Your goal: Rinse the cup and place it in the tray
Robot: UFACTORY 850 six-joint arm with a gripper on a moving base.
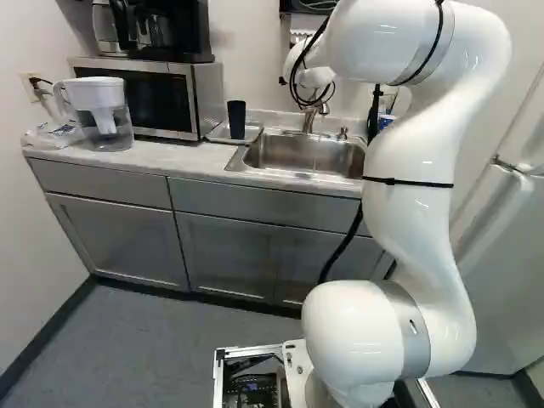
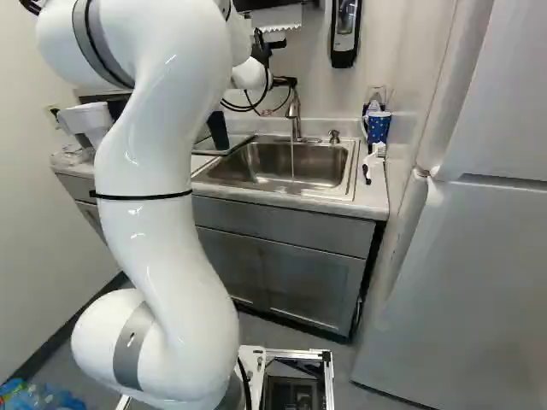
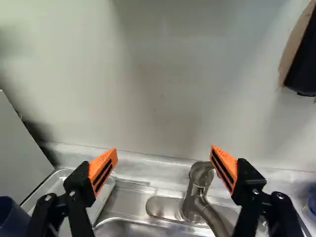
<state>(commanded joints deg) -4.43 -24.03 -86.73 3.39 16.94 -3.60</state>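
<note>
The gripper (image 2: 285, 82) is partly hidden behind the arm, above the sink by the faucet. Seen from the wrist, the gripper (image 3: 164, 154) has its orange pads wide apart with nothing between them, facing the wall over the faucet (image 3: 200, 185). A dark blue cup (image 1: 236, 119) stands upright on the shallow metal tray (image 1: 218, 133), left of the sink. Beyond one finger, the wrist view shows part of the cup (image 3: 11, 217) and the tray (image 3: 58, 181), apart from the gripper. A thin stream (image 2: 292, 162) falls from the spout into the sink (image 2: 248, 162).
A microwave (image 1: 161, 98) with a coffee maker on top stands left of the tray, beside a water pitcher (image 1: 104, 115). Right of the sink are a blue spotted cup (image 2: 378, 126) and a brush (image 2: 373, 160). A dispenser (image 2: 345, 30) hangs above; a fridge (image 2: 461, 282) stands at the right.
</note>
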